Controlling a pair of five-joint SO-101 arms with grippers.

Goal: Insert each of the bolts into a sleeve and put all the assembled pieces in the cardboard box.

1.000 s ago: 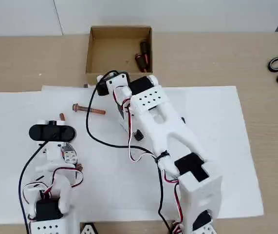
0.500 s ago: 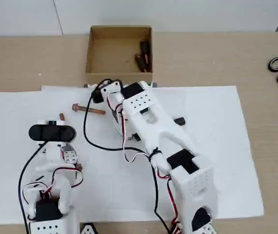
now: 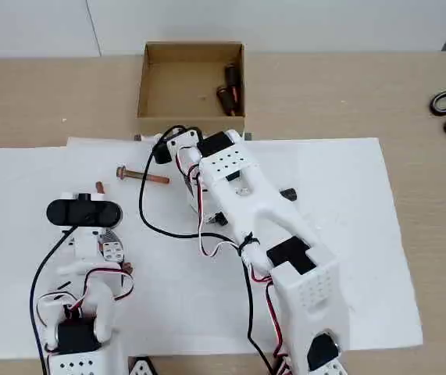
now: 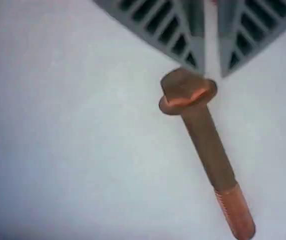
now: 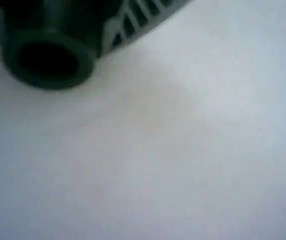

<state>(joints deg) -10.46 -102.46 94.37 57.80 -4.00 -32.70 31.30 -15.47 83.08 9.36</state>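
We list the right gripper (image 5: 77, 30), near the box (image 3: 180, 90), closed on a sleeve (image 5: 47, 60). Left gripper (image 4: 210, 70), well apart from the box: bolt (image 4: 205, 145) head at its tip; we cannot tell its grip.

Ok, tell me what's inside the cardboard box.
Two dark pieces lie against the cardboard box's right-hand wall; the rest of its floor shows bare. The strip just behind the near wall is hidden by it.

Dull coppery metal bolt (image 4: 208, 145), matt black plastic sleeve (image 5: 50, 84), plain brown cardboard box (image 3: 180, 86), smooth white paper sheet (image 3: 347, 234), pale wood-look tabletop (image 3: 347, 94).
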